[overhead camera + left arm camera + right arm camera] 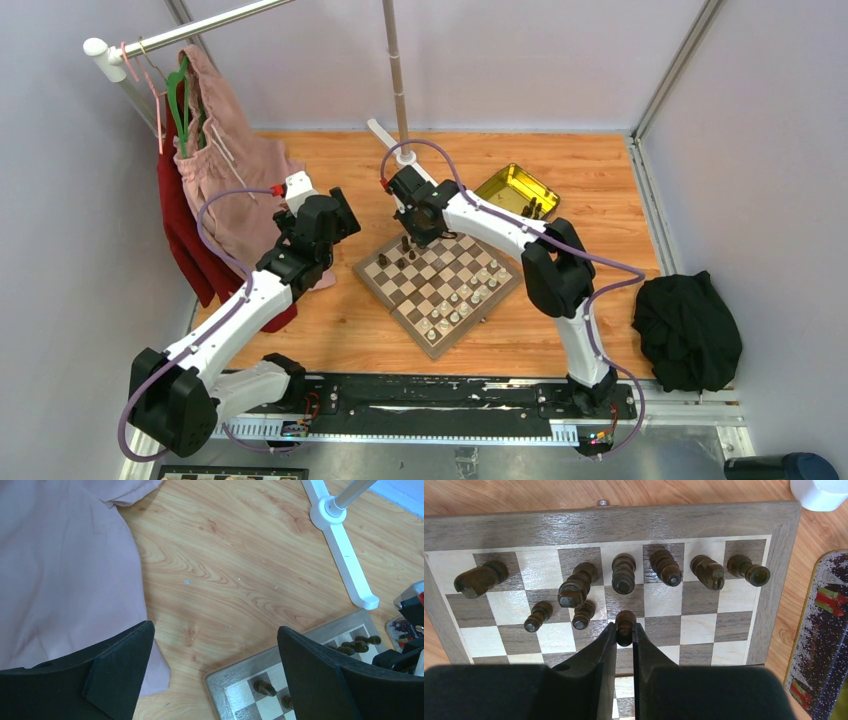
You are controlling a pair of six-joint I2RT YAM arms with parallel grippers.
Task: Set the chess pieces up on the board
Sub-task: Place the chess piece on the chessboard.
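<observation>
The board point(437, 283) lies turned like a diamond at the middle of the top view, on the wooden bench point(590, 200). The right end effector point(625, 635) reaches over the board's upper left corner in that view, and its 2 fingers are clamped on a dark pawn point(625, 622), pressing its sides just below the head. In the right wrist view this pawn sits at the centre of the frame; its base is hidden, so whether it touches the board cannot be told. Above it, 6 larger dark pieces point(623, 572) stand along the top of the board, and 2 other pawns point(538, 616) stand to its left. The pale pieces point(465, 295) are gathered on the lower right half of the board in the top view.

The left end effector point(215, 628) has its fingers wide apart with nothing between them. It hangs over bare bench just off the board's left corner, which shows at the lower right of the left wrist view. A pink cloth point(60, 570) fills the upper left of that frame, and a white stand foot point(345, 555) crosses the upper right.

A yellow tin point(515, 190) lies up and right of the board, near it but apart
</observation>
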